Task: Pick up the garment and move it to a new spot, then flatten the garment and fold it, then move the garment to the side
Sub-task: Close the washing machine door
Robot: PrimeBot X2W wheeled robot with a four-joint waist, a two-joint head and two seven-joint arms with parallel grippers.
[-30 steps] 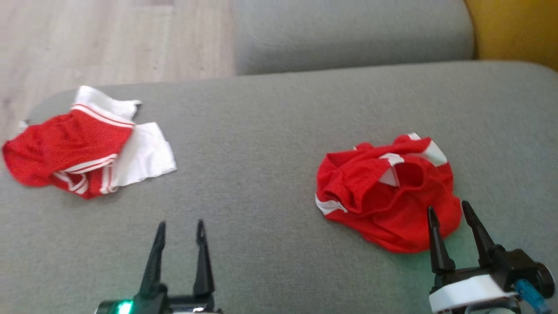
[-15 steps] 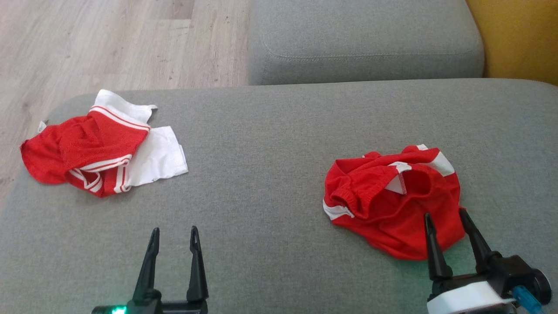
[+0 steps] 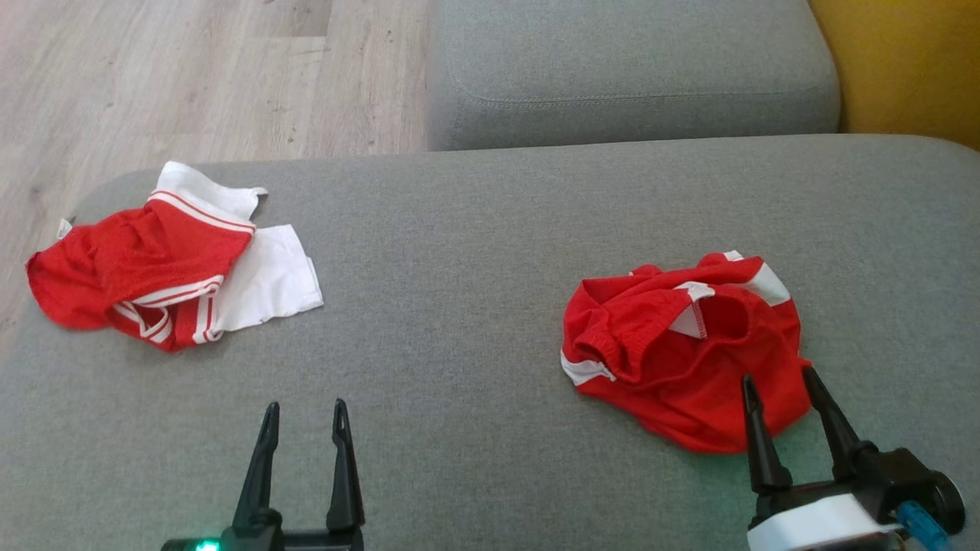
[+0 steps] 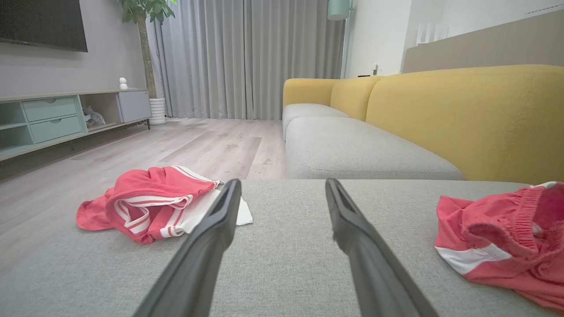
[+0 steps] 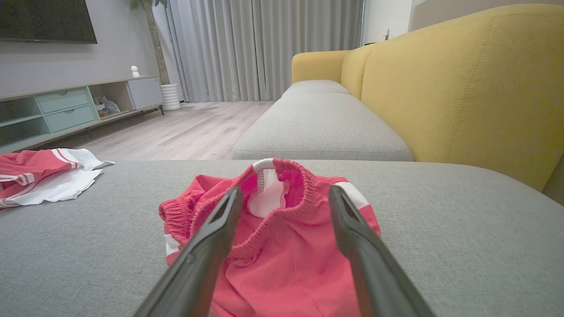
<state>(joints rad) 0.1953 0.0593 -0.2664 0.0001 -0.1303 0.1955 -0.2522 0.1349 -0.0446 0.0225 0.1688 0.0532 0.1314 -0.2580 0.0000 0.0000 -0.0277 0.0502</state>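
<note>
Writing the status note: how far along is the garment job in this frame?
Done: nothing visible; the red shorts lie crumpled on the grey cushion. In hand: the right gripper, open, fingers at the shorts' near edge, nothing gripped; the left gripper open over bare cushion. Left: pick up, move, flatten, fold, set aside. A red-and-white garment lies bunched at far left; its status I cannot tell.

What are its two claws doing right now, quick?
Left gripper: open, holding nothing.
Right gripper: open, pointed at the crumpled red garment, holding nothing.
</note>
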